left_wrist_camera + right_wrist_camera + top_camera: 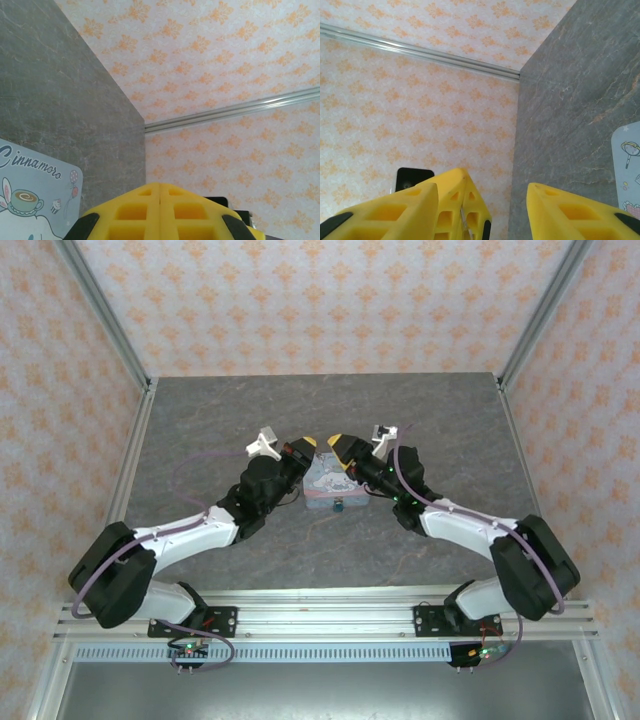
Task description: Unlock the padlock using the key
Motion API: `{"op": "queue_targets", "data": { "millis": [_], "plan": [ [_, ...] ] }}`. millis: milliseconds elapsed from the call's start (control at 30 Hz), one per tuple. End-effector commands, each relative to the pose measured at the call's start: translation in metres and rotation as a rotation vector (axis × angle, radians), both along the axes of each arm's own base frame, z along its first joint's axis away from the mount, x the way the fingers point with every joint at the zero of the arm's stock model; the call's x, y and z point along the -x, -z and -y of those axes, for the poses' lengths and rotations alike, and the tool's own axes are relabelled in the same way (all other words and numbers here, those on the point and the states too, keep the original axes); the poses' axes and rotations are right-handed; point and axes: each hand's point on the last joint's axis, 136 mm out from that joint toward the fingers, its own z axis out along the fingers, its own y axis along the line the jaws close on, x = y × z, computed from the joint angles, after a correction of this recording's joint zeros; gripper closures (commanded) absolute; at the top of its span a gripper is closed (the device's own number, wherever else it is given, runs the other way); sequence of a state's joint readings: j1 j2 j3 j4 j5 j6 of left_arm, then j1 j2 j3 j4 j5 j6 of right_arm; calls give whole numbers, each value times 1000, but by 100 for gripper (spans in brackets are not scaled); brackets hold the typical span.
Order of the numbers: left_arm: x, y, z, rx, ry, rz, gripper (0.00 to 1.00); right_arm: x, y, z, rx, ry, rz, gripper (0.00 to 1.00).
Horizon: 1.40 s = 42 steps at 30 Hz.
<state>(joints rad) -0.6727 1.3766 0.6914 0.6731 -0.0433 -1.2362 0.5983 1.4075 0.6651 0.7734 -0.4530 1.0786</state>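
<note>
The tiny teal padlock (339, 505) sits at the near edge of a pastel tin (322, 483), in the middle of the table. Both arms meet above the tin. My left gripper (160, 186) is shut, its yellow fingers pressed flat together. The right wrist view shows a thin silvery sliver, the key (466, 220), caught in the seam of those fingers. My right gripper (482, 186) is open, and the left gripper's tip (465, 172) lies just short of its jaws, close to the left one. In the top view the left gripper (309, 444) and right gripper (337, 443) are nearly touching.
The tin's printed lid shows in a corner of the left wrist view (30, 200) and at the right edge of the right wrist view (627, 165). Patterned walls with aluminium posts (105, 320) enclose the grey table (200, 420).
</note>
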Motion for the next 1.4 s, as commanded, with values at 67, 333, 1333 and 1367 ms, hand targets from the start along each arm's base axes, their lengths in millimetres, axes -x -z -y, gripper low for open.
{"op": "queue_targets", "data": {
  "millis": [67, 333, 1333, 1367],
  "plan": [
    [-3, -5, -4, 54, -45, 24, 100, -8, -25, -2, -112, 2, 55, 52],
    [-7, -6, 1, 56, -44, 26, 100, -8, -21, -6, -129, -16, 45, 54],
    [-16, -11, 9, 63, -57, 35, 100, 2, -1, -25, -116, -73, 0, 66],
    [-16, -11, 9, 62, -57, 35, 100, 2, -1, -25, -115, -70, 0, 67]
  ]
}}
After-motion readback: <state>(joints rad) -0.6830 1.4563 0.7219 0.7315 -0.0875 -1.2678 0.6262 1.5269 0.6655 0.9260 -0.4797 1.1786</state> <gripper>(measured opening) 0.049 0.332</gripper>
